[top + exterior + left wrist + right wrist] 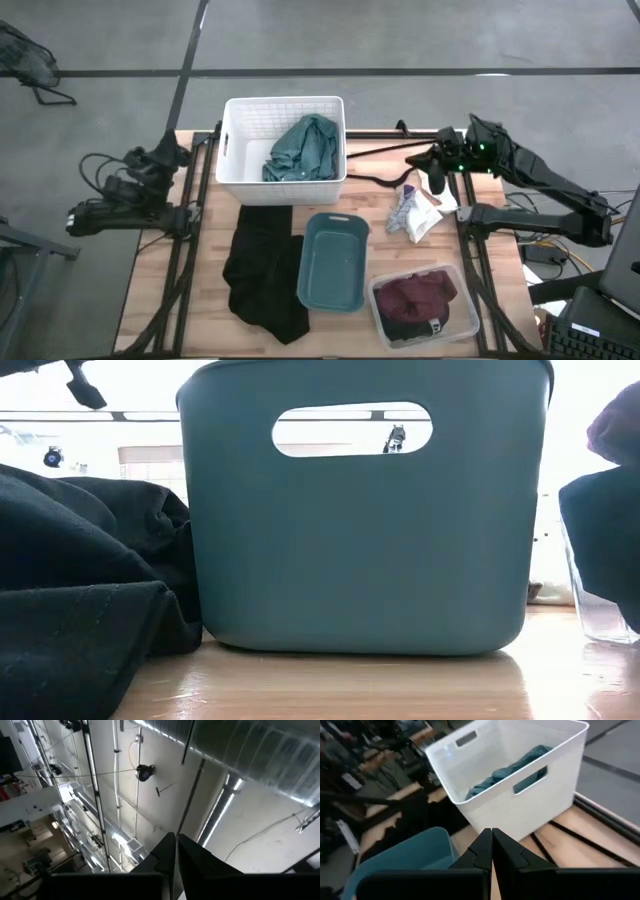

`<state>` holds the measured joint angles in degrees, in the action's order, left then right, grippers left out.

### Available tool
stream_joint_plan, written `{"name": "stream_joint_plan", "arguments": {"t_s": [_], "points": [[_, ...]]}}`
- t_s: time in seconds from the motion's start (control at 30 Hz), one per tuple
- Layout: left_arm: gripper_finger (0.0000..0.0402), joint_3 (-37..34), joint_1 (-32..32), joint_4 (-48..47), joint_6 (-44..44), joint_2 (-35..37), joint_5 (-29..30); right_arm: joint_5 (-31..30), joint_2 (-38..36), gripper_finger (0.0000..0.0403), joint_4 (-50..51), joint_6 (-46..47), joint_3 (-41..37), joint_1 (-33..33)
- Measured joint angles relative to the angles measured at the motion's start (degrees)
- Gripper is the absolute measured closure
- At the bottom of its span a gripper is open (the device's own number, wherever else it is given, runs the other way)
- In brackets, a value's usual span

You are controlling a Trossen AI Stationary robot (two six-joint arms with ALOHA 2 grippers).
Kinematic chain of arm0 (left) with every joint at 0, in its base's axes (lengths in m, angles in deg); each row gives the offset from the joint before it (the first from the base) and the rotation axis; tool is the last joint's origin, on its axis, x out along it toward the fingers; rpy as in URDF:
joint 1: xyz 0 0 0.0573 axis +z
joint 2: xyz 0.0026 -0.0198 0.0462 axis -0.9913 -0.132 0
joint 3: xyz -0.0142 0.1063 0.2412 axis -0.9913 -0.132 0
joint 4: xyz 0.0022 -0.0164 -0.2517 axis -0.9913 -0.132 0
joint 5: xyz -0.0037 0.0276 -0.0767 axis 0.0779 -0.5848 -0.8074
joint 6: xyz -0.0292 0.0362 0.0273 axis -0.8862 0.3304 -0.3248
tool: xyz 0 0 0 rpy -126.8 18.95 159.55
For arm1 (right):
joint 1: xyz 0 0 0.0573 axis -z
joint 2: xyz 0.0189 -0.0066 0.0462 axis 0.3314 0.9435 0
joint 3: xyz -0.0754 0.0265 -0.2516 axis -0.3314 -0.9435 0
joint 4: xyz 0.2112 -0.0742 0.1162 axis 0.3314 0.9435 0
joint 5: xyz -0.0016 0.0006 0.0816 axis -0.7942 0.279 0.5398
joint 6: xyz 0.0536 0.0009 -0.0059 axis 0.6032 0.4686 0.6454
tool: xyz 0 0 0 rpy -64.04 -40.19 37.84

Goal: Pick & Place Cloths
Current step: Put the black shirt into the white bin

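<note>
Cloths lie spread over the table [150, 290]. The teal cloth [305, 148] sits crumpled inside the white bin [240, 165] at the far side of the table, and the right wrist view shows it there too, below the bin's rim. The black cloth [262, 270] lies flat on the wood in front of the white bin, its right edge touching the teal bin [333, 262], which stands just beside it. In the low view the black cloth bunches against that bin's left wall. The maroon cloth [420, 295] fills the clear bin [470, 320] at the near right corner, with a darker cloth under it that may be the navy one; no lettering can be read. The white cloth [412, 212] lies loose on the wood to the right of the white bin, between it and the right arm.

The right gripper [437, 182] hangs just beside the white cloth, at its far right edge, fingers pressed together and holding nothing; its wrist view shows the two fingers [482, 851] meeting, pointed toward the white bin. A black frame rail runs along the table's far right edge behind it.

The left gripper [175, 860] is clenched and empty, tilted up at the ceiling, its arm folded off the table's left edge.
</note>
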<state>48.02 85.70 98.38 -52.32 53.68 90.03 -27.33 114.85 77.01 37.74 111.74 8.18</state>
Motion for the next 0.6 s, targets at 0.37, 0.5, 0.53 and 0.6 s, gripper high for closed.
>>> {"name": "stream_joint_plan", "arguments": {"t_s": [0.37, 0.5, 0.53, 0.6], "points": [[0.0378, 17.34, 0.09, -5.70, 8.58, -12.00, -6.87, -15.50, -7.53, 0.0394, -4.74, 0.26, -13.04, 0.10], [0.0378, 25.84, 0.02, -26.30, 4.33, -16.32, -9.16, -19.61, -9.10, 0.0394, -5.70, 1.70, -15.82, 0.12], [0.0378, 28.10, 0.03, -32.20, 2.51, -17.53, -9.05, -19.64, -9.56, 0.0394, -5.73, 0.42, -16.42, 0.12], [0.0378, 33.15, 0.00, -45.44, -0.16, -20.10, -10.03, -17.09, -10.65, 0.0394, -5.99, -3.98, -17.43, 0.08]]}}
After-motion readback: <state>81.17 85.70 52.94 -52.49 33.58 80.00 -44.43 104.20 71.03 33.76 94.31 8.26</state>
